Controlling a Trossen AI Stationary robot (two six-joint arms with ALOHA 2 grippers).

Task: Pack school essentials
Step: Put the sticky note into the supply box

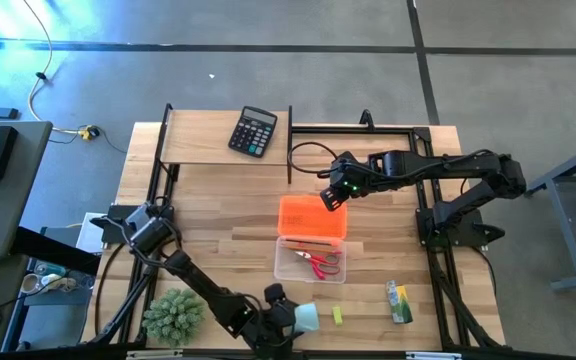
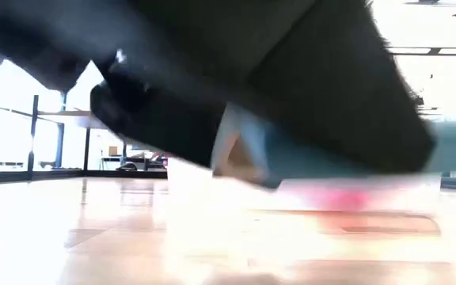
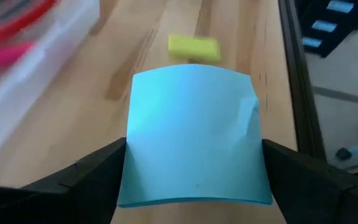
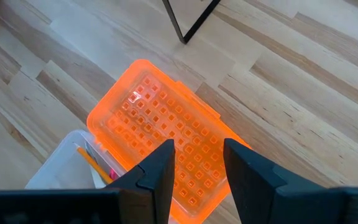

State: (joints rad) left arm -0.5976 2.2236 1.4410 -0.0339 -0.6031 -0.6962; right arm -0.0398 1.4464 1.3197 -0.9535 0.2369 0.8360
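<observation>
**Notepad held at the table's near edge**

We see the table (image 1: 218,200) with the left arm reaching along its near edge; the left gripper (image 1: 290,318) has its fingers (image 3: 98,171) spread wide, clamping the light-blue notepad (image 3: 194,137). The right gripper (image 1: 333,195) hovers over the orange lid (image 4: 166,137), fingers partly apart and holding nothing. The clear box (image 1: 310,260) beside the lid holds the red scissors (image 1: 323,262). The green-yellow packet (image 1: 399,302) and yellow block (image 1: 336,315) lie near the near edge.
</observation>
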